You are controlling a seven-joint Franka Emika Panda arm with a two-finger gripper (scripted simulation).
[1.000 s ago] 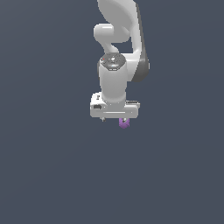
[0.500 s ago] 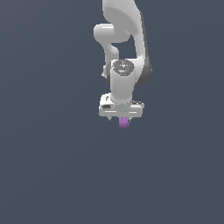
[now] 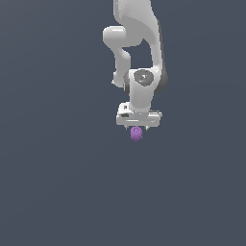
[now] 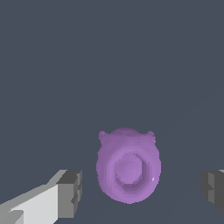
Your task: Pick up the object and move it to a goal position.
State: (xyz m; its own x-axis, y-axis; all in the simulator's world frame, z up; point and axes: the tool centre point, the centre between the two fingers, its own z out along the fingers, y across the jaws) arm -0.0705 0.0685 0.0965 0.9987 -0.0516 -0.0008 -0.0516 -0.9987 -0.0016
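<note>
End effector spread wide.
Purple lumpy block sits between the fingers, touching neither.

The block sits directly under the gripper, between its fingers, touching neither.

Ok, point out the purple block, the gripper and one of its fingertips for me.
purple block (image 4: 128, 168), wrist view, on its ringed front face.
gripper (image 3: 137, 126), exterior view, midway between the fingertips, just above the block.
fingertip (image 4: 70, 193), wrist view, on the dark pad, apart from the block.
</note>
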